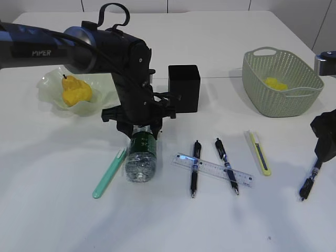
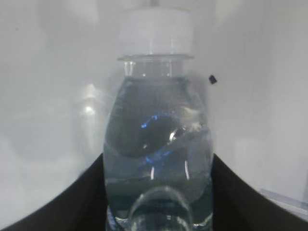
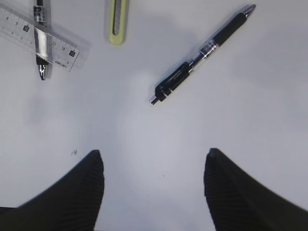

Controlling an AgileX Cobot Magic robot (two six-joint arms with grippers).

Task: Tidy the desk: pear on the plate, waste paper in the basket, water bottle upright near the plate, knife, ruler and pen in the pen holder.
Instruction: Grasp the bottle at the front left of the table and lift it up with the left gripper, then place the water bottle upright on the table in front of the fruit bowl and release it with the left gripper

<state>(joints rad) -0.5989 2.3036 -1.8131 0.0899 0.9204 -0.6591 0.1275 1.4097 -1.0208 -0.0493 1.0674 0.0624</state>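
Water bottle [image 2: 158, 144] lies between left claw [image 2: 159, 192] fingers.

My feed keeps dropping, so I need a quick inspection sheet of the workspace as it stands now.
Surface: white table, bare patches clean.
Job's things: pear on plate; yellow paper in basket; water bottle lying flat; ruler across two pens; third pen apart; yellow knife; green knife; pen holder.
Clutter: nothing seen.
Grippers: left pincer straddling the bottle; right pincer open, empty.
Cables: one looped on left arm.
Surroundings: white wall panels.
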